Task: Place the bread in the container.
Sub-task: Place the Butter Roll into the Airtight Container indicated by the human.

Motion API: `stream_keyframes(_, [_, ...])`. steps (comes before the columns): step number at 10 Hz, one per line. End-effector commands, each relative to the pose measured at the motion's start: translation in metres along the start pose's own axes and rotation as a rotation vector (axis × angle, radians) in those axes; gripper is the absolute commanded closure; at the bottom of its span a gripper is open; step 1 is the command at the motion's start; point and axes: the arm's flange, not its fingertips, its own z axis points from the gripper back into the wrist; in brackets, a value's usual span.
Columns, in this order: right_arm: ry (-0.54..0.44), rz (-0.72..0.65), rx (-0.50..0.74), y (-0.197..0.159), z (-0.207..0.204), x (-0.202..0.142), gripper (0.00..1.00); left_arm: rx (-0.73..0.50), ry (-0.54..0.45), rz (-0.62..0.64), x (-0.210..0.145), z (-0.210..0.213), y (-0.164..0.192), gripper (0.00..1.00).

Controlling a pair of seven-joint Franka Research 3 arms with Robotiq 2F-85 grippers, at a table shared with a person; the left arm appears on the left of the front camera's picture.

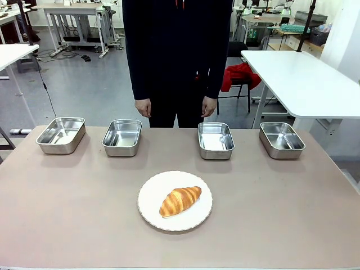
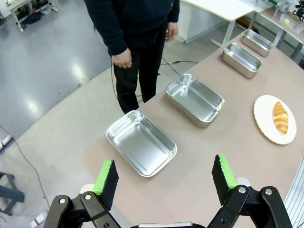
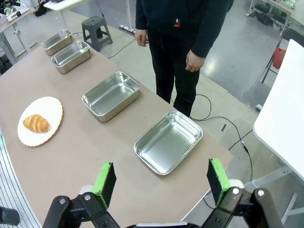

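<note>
- The left gripper point(image 2: 165, 178) is wide open, its green pads far apart with nothing between them, and it hovers over the left end of the table point(image 1: 281, 219).
- Just beyond its fingers sits the outer left pan point(image 2: 141, 142), shiny steel and empty, near the table's corner.
- Over on the other side, the right gripper point(image 3: 161, 180) is the same: jaws spread and holding nothing, high above the right end.
- The outer right pan point(image 3: 168, 141) lies just past its fingers, also empty.
- Between those two stand the inner left pan point(image 1: 122, 136) and the inner right pan point(image 1: 215, 140). That makes four look-alike pans in a row along the far edge, each apart from the next, with a wider gap in the middle.
- I cannot tell which of the four is the container.
- The bread point(image 1: 180, 201), a golden croissant, lies slanted on a round white plate point(image 1: 151, 194). It is mid-table on the robot's side, well apart from every pan.
- At the far edge a person in dark clothes stands behind that middle gap. One hand point(image 1: 143, 107) and the other hand point(image 1: 209, 106) hang at the sides, off the table.
</note>
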Motion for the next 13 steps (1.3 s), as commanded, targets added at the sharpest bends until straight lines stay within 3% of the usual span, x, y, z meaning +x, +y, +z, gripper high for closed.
stream_keyframes(1, [-0.009, 0.006, 0.001, -0.0008, -0.0010, 0.0011, 0.00, -0.002, -0.005, -0.009, -0.0009, 0.0015, 0.0001, 0.00])
stream_keyframes(13, [-0.009, 0.006, 0.001, -0.0008, -0.0010, 0.0011, 0.00, -0.002, -0.005, -0.009, -0.0009, 0.0015, 0.0001, 0.00])
